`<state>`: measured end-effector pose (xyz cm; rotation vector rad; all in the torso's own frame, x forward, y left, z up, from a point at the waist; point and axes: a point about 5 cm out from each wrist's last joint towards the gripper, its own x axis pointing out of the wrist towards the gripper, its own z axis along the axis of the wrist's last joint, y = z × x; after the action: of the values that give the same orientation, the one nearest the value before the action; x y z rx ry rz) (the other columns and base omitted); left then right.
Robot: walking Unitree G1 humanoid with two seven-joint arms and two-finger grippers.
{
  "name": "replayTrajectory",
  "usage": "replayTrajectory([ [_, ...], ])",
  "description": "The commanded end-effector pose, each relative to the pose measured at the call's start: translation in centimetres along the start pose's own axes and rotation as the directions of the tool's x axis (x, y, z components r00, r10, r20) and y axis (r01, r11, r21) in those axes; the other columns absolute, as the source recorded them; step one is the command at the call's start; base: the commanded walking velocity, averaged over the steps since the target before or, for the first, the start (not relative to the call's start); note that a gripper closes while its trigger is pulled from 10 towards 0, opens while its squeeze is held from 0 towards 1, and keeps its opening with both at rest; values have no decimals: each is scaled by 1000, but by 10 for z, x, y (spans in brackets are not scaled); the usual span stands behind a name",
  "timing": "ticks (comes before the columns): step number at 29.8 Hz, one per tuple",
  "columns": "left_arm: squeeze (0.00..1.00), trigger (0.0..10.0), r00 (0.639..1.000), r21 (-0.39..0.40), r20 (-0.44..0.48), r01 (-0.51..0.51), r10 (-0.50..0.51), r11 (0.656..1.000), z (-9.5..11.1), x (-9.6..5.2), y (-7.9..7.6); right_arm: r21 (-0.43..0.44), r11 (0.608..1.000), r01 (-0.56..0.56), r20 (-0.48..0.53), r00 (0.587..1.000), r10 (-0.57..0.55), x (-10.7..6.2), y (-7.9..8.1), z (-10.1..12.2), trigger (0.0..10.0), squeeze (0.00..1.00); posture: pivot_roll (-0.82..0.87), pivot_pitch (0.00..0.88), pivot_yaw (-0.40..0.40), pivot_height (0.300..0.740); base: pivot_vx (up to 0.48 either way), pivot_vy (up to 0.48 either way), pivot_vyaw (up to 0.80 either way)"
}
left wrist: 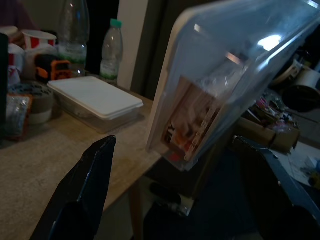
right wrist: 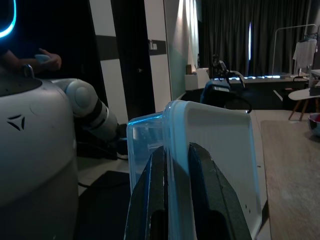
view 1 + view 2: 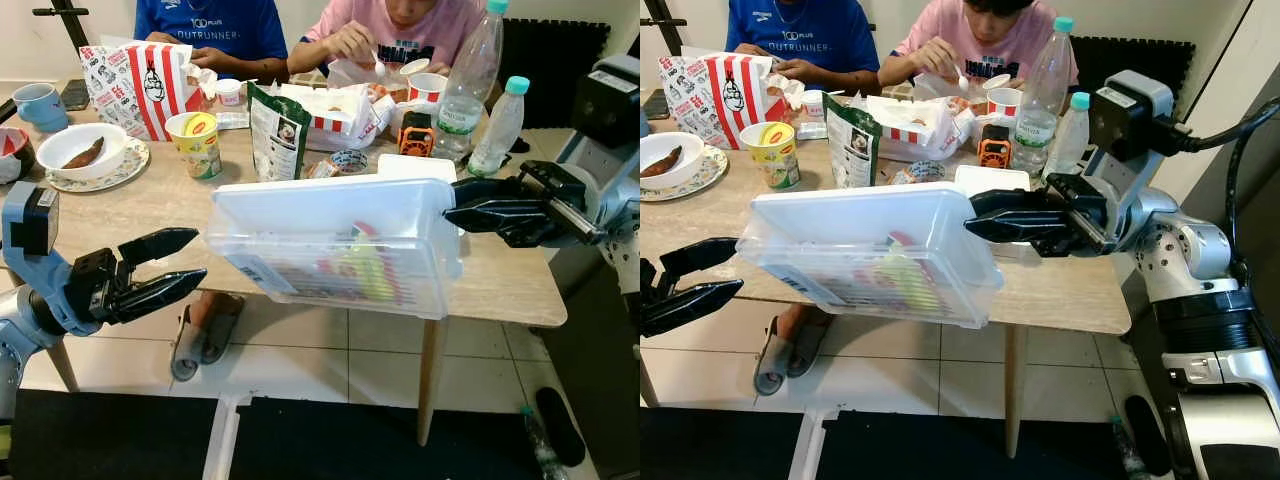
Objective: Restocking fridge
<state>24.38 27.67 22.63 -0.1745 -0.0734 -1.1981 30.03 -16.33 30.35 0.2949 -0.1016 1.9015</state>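
My right hand (image 3: 975, 222) is clamped on the rim of a clear plastic container (image 3: 335, 250) with a white lid, holding it tilted on its side in the air just off the near edge of the tabletop (image 3: 500, 275). My left hand (image 3: 190, 262) hovers lower, beside the container's other end, fingers (image 1: 82, 192) spread apart and touching nothing.

Behind the container the tabletop is crowded. A second lidded container (image 1: 97, 97) lies flat near my right arm, with an orange and black gadget (image 3: 416, 134) and two clear water bottles (image 3: 470, 75) with teal caps beyond it. A dark green pouch (image 3: 277, 132) stands upright right behind the lid. To its left are a yellow cup (image 3: 197, 143), a red-and-white striped KFC bag (image 3: 140, 85), a white bowl (image 3: 82, 150) on a plate holding something brown, and a blue mug (image 3: 40, 104). Two people sit on the far side eating; the blue shirt (image 3: 212, 25) reads "RUNNER" in part.

Through the container's wall I make out packets in pink, green and red, but their print is too blurred to read. A sandalled foot (image 3: 205, 330) shows under the tabletop.
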Motion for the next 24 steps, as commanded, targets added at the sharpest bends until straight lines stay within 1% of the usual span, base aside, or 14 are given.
replayTrajectory([
  [1,1000,10000,997,11,-59,46,-45,999,5,2,-5,-33,998,-45,45,998,46,3,3,13,10000,0,24,90,-37,740,0,0,0],
  [3,1000,10000,995,11,-59,77,-76,997,7,3,-8,-18,998,-59,53,997,60,4,4,15,10000,0,22,90,-44,740,0,0,0],
  [4,1000,10000,995,11,-59,77,-76,997,7,3,-8,-18,998,-59,53,997,60,4,4,15,10000,0,22,90,-44,740,0,0,0],
  [6,1000,10000,994,34,-44,106,-105,994,13,5,-10,-2,998,-68,47,997,68,6,4,16,10000,0,22,91,-47,740,0,0,0],
  [7,0,10000,989,35,-46,144,-143,989,15,5,-14,11,997,-77,45,996,76,7,4,17,10000,0,22,91,-47,740,0,0,0],
  [8,0,10000,989,35,-46,144,-143,989,15,5,-14,11,997,-77,45,996,76,7,4,17,10000,0,22,91,-47,740,0,0,0],
  [9,0,10000,984,34,-50,172,-170,985,16,5,-17,20,996,-84,40,996,83,9,5,18,10000,0,22,91,-47,740,0,0,0],
  [11,0,10000,984,34,-50,172,-170,985,16,5,-17,20,996,-84,40,996,83,9,5,18,10000,0,22,91,-47,740,0,0,0],
  [13,0,10000,978,41,-54,206,-204,978,19,6,-20,42,994,-98,27,995,97,12,5,18,10000,0,21,93,-51,740,0,0,0],
  [15,0,10000,978,41,-54,206,-204,978,19,6,-20,42,994,-98,27,995,97,12,5,18,10000,0,21,93,-51,740,0,0,0],
  [16,0,10000,971,54,-57,234,-231,971,21,9,-23,60,992,-114,22,993,113,16,5,18,10000,0,20,94,-55,740,0,0,0],
  [21,0,10000,968,56,-61,246,-242,968,21,11,-24,70,989,-127,25,992,125,18,5,18,10000,0,20,94,-55,740,0,0,0],
  [24,0,10000,968,53,-65,245,-242,968,18,14,-24,91,985,-149,30,989,147,20,6,16,10000,0,19,97,-58,740,0,0,0],
])
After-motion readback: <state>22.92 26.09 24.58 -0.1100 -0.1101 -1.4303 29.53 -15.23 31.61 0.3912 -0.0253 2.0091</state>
